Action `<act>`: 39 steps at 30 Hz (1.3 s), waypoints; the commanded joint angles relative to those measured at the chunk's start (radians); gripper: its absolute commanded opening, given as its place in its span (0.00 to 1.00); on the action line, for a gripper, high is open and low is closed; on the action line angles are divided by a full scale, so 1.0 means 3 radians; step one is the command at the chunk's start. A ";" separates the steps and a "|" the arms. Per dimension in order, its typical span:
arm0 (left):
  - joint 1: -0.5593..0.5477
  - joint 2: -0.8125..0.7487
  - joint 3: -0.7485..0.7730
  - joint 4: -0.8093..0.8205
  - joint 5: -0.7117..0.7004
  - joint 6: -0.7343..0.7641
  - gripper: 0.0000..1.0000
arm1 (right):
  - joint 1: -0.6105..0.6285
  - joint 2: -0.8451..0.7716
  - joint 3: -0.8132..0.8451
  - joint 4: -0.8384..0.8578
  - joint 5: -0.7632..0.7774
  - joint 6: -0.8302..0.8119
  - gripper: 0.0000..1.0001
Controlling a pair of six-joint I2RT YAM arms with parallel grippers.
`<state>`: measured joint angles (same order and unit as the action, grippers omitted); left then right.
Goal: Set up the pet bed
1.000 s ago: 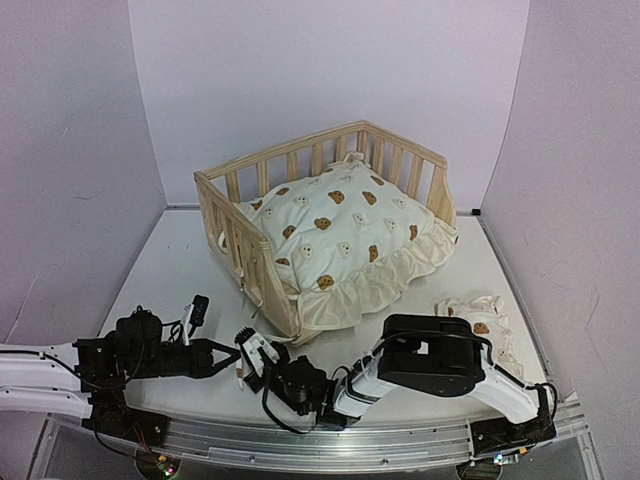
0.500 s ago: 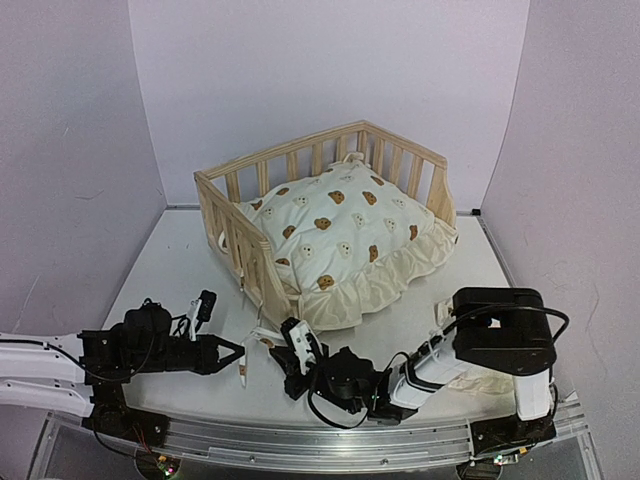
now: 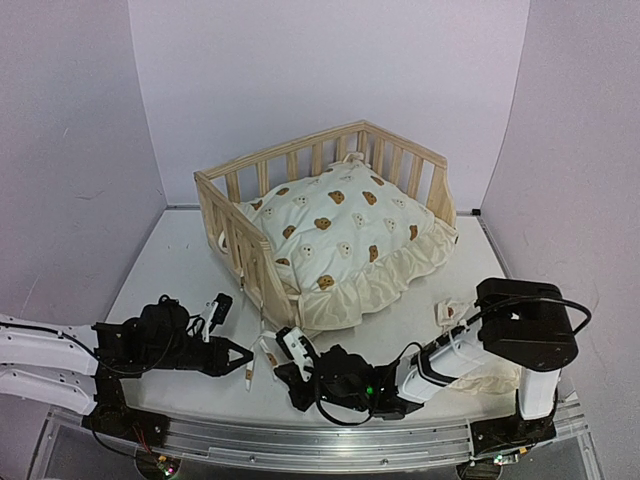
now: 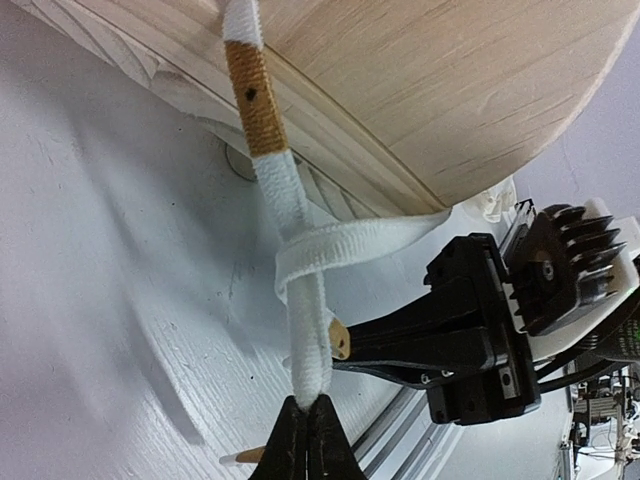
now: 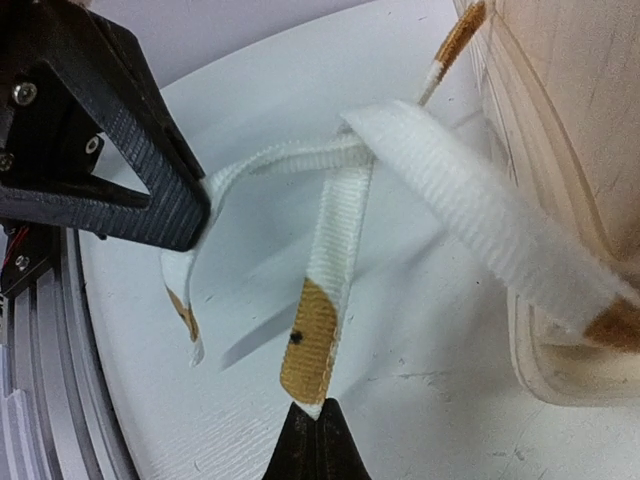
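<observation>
The pine pet bed (image 3: 236, 233) stands mid-table with the cream bear-print cushion (image 3: 340, 235) lying in it. White tan-tipped ties hang at its near left corner and cross each other. My left gripper (image 3: 246, 357) is shut on one white tie (image 4: 285, 200), pinching it at its fingertips (image 4: 308, 405). My right gripper (image 3: 272, 362) is shut on the tan tip of another tie (image 5: 335, 250), at its fingertips (image 5: 318, 408). The two grippers face each other a few centimetres apart, low over the table. The bed's wood fills the top of the left wrist view (image 4: 450, 80).
A small bear-print pillow (image 3: 478, 318) lies at the right, partly behind the right arm's elbow (image 3: 525, 325). The metal rail (image 3: 330, 435) runs along the near table edge. A third blurred strap (image 5: 480, 230) hangs close to the right wrist camera.
The right arm's elbow has swung to the right and its gripper has moved right too. The left gripper has moved a little right, towards the ties.
</observation>
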<state>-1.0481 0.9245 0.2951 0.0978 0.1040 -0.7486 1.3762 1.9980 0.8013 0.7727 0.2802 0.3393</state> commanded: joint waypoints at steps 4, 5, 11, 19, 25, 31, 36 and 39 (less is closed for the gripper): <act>0.0001 0.0092 0.0131 0.0209 0.0000 0.0072 0.00 | 0.0010 -0.0432 0.0129 -0.0283 -0.0058 0.0130 0.00; 0.0001 0.0100 0.0127 0.0222 -0.0006 0.0071 0.00 | 0.0010 -0.0473 0.0135 -0.0318 -0.0047 0.0138 0.00; 0.0001 0.0150 0.0137 0.0260 -0.0020 0.0067 0.00 | 0.0010 -0.0663 0.0244 -0.0712 0.0026 0.0007 0.00; 0.0001 0.0094 0.0111 0.0267 -0.0030 0.0037 0.00 | 0.0010 -0.0830 0.0818 -0.1738 -0.0021 -0.0844 0.00; 0.0001 -0.0053 0.0040 0.0248 -0.0042 -0.0017 0.00 | -0.0018 -0.0719 0.1563 -0.2789 -0.0143 -0.1803 0.00; 0.0001 -0.0098 0.0072 0.0215 -0.0067 -0.0011 0.00 | -0.0068 -0.0352 0.2300 -0.3824 -0.0258 -0.2348 0.00; 0.0001 -0.0130 0.0085 0.0132 -0.0122 0.0010 0.00 | -0.0122 -0.0252 0.2571 -0.4157 -0.0222 -0.2734 0.00; 0.0001 -0.0167 0.0095 0.0053 -0.0160 0.0020 0.00 | -0.0132 -0.0161 0.2755 -0.4303 -0.0051 -0.2925 0.00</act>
<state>-1.0481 0.9005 0.2947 0.1204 0.0849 -0.7559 1.3457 1.9228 1.5364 -0.4149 0.2192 -0.4137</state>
